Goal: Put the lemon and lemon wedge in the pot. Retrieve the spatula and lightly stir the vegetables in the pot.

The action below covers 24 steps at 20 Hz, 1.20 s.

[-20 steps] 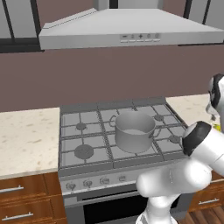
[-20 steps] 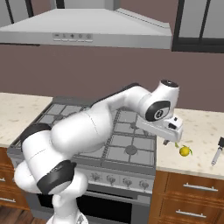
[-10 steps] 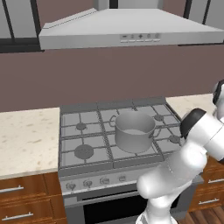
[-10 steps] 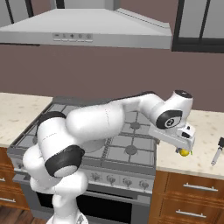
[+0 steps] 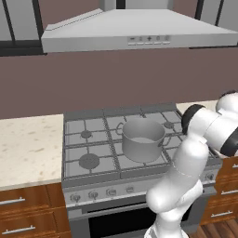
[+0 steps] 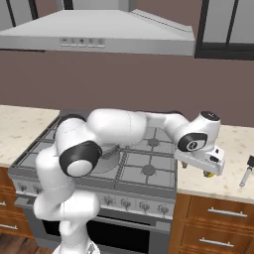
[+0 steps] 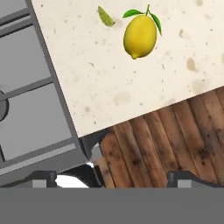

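Swinging further right than a second ago, the arm has carried its wrist out past the stove's edge, and in the right base view the gripper (image 6: pixel 207 171) still hangs over the speckled counter (image 6: pixel 233 149). The lemon (image 7: pixel 139 36) peeks out yellow just under the hand there; a second ago it sat clear of the hand, off to its right. Fingers are spread as wide as they go, nothing between them. From the hand view the lemon is bright yellow, oval with a small nub at one end and two green leaves on its stem, lying on the pale counter near the front edge. Just beside it lies a thin greenish lemon wedge (image 7: pixel 105 16). The pot (image 5: pixel 142 139) sits unmoved on the stove (image 5: pixel 93 148), grey, pale inside, well apart from the lemon. A light-handled spatula (image 6: pixel 246 171) rests on the counter to the right of the gripper
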Motion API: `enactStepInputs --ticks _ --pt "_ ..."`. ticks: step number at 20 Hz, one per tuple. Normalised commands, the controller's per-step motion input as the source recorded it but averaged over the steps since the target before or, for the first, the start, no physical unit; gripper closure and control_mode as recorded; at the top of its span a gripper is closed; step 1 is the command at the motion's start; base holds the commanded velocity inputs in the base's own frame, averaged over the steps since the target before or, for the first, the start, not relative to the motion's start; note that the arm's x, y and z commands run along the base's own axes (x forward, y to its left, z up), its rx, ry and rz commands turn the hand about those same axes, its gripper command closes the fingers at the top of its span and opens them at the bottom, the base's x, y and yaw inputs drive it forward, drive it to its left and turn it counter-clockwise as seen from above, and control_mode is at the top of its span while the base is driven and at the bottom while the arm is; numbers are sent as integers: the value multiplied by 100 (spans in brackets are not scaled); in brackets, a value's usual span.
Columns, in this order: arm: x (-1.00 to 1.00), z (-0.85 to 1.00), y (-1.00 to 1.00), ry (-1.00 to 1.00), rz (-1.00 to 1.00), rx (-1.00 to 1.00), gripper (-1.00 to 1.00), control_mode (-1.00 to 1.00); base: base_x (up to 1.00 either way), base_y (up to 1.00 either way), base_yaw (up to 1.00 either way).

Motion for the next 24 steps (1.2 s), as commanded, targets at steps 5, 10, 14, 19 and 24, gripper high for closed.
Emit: enactStepInputs --ticks 5,10,14,19,24 --pt "54 -15 -15 0 0 0 -100 -100 0 0 0" --pt "38 -2 -23 0 0 0 -100 -100 0 0 0" --pt "28 -1 -28 0 0 0 -100 -100 0 0 0" --pt "18 -5 -28 0 0 0 -100 -100 0 0 0" --pt "9 -14 -6 0 0 0 -100 -100 0 0 0"
